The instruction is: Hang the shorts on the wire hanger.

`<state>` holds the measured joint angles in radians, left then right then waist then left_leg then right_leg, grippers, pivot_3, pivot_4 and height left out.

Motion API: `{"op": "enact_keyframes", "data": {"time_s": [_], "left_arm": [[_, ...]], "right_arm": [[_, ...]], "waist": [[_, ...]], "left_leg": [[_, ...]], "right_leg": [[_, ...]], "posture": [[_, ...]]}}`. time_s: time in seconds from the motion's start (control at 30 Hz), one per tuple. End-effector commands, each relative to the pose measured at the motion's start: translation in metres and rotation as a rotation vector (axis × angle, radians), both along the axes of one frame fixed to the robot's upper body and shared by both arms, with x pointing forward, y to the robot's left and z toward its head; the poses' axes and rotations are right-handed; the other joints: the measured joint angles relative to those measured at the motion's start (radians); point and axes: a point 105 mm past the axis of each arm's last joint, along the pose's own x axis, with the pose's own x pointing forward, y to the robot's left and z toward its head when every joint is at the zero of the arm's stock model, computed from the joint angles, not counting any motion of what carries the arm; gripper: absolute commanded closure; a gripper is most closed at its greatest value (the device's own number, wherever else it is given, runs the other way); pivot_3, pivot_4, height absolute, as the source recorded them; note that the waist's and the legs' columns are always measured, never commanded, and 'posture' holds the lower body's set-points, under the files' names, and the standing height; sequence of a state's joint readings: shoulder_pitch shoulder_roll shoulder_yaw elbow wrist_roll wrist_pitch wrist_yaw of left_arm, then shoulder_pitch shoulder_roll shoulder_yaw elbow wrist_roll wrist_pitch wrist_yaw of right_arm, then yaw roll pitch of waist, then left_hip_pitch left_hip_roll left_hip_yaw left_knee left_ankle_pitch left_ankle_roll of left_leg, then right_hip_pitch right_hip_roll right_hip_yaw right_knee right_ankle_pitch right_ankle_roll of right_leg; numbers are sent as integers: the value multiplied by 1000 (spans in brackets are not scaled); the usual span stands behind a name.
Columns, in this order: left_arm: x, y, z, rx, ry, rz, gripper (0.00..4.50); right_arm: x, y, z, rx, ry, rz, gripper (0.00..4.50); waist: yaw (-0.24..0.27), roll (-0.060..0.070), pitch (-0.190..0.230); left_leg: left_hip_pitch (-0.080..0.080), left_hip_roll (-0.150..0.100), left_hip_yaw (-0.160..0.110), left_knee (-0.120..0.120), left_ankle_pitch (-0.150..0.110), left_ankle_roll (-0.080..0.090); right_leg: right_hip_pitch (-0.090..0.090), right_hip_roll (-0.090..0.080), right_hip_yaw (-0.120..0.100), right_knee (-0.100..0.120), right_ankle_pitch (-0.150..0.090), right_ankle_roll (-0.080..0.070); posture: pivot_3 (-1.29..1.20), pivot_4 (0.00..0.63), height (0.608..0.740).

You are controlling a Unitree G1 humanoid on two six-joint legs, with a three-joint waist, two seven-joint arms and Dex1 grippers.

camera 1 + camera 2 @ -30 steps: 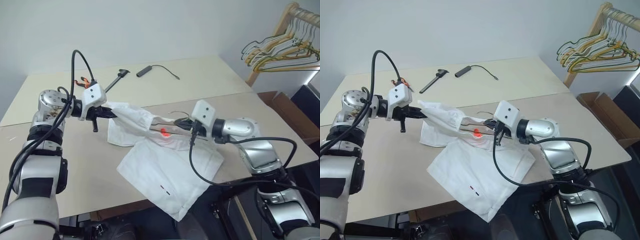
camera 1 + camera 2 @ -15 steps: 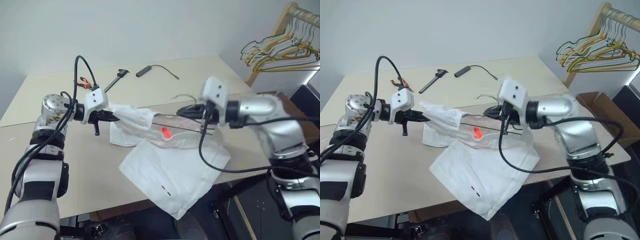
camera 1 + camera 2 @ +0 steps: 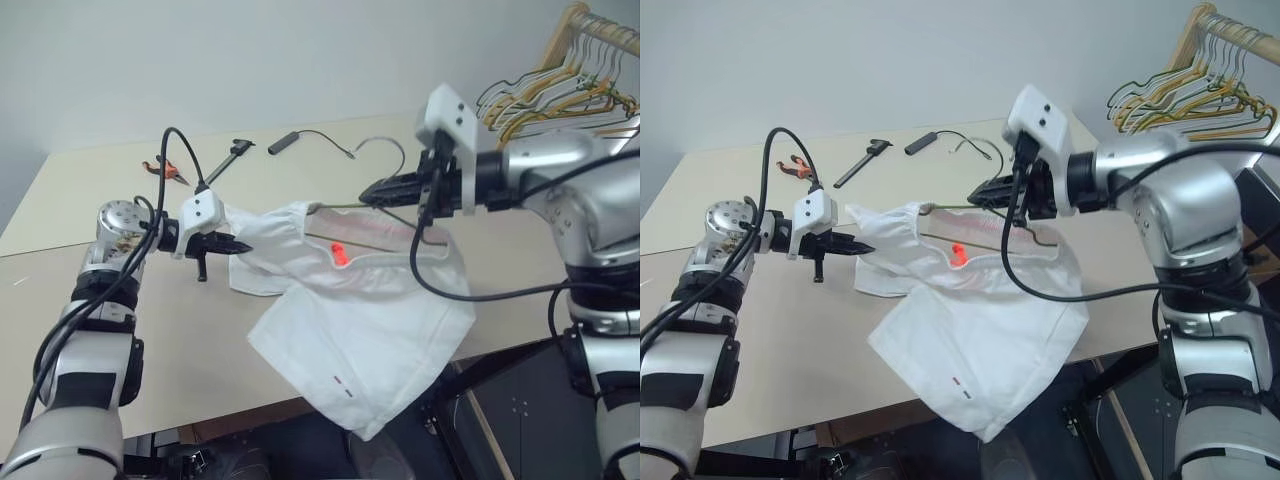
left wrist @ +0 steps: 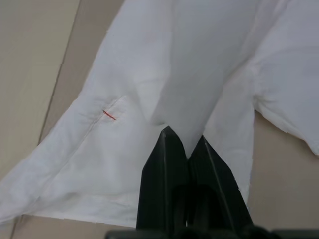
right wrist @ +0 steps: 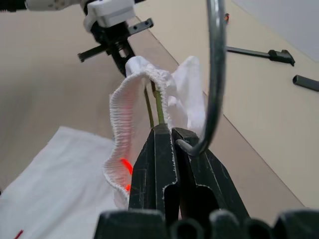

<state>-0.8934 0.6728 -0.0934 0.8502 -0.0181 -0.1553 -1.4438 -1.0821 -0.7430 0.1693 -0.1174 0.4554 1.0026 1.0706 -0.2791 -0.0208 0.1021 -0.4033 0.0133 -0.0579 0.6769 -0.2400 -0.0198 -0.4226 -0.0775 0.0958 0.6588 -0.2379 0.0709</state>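
The white shorts (image 3: 370, 310) lie partly on the table, one leg hanging over its front edge. Their gathered waistband (image 5: 124, 107) with the orange-red tag (image 3: 338, 253) is lifted off the table. My right gripper (image 3: 366, 190) is raised above the table and shut on the thin wire hanger (image 5: 215, 74), just below its hook. The hanger's wires run into the waistband opening. My left gripper (image 3: 246, 246) is lower, at the shorts' left end, and shut but holding nothing.
A bunch of yellow and grey hangers (image 3: 560, 95) hangs on a wooden rack at the far right. Orange-handled pliers (image 3: 165, 168), a black tool (image 3: 228, 160) and a black cylinder with a cable (image 3: 285, 143) lie at the back of the beige table (image 3: 180, 330).
My right gripper has risen with the hanger, lifting the waistband off the table. My left gripper has sunk a little, still shut but holding nothing.
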Motion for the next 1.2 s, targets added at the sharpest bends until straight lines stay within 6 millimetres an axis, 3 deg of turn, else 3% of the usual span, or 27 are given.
{"op": "enact_keyframes", "data": {"time_s": [0.03,0.1,0.37,0.5,0.6,0.73,0.93,1.03,1.2], "left_arm": [[-8,1,25,-60,-46,-23,4082],[-11,4,35,-86,-64,-13,3623],[-22,22,79,-139,-152,9,1100],[-37,5,107,-242,-162,-130,49],[-42,-25,111,-274,-175,-238,49],[-28,-66,96,-218,-180,-284,49],[-2,-91,72,-86,-148,-278,49],[-1,-96,69,-84,-127,-307,673],[-1,-99,67,-94,-124,-324,2234]], "right_arm": [[-1,-3,17,-5,2,-8,4500],[-1,-3,17,-20,11,-11,4500],[0,-5,18,-52,34,-15,4500],[1,-5,20,-66,56,-21,4500],[3,-2,21,-70,66,-23,4500],[4,5,22,-70,69,-9,4500],[0,13,25,-71,58,26,4500],[-1,15,25,-71,55,28,4500],[0,12,25,-74,56,13,4500]], "waist": [[-5,0,0],[-9,0,0],[-11,0,0],[-9,0,0],[-3,1,0],[1,1,-1],[-12,2,-2],[-17,3,-2],[-15,3,-2]], "left_leg": [[0,0,0,0,0,0],[-1,0,0,0,0,0],[0,0,0,0,0,0],[0,0,0,0,0,0],[-1,0,0,0,0,0],[0,0,0,1,0,0],[0,0,0,0,0,0],[0,0,0,0,0,0],[0,0,0,0,0,0]], "right_leg": [[0,0,0,0,0,0],[-1,0,0,0,0,0],[-1,0,0,2,0,0],[-1,0,0,1,0,0],[0,0,-1,0,0,0],[1,0,0,0,0,0],[0,0,0,1,0,0],[-1,0,0,1,0,0],[-1,0,0,1,0,0]], "posture": [[-207,34,740],[-204,36,740],[-189,41,740],[-186,40,740],[-180,37,740],[-181,36,740],[-190,32,740],[-208,31,740],[-218,33,740]]}}
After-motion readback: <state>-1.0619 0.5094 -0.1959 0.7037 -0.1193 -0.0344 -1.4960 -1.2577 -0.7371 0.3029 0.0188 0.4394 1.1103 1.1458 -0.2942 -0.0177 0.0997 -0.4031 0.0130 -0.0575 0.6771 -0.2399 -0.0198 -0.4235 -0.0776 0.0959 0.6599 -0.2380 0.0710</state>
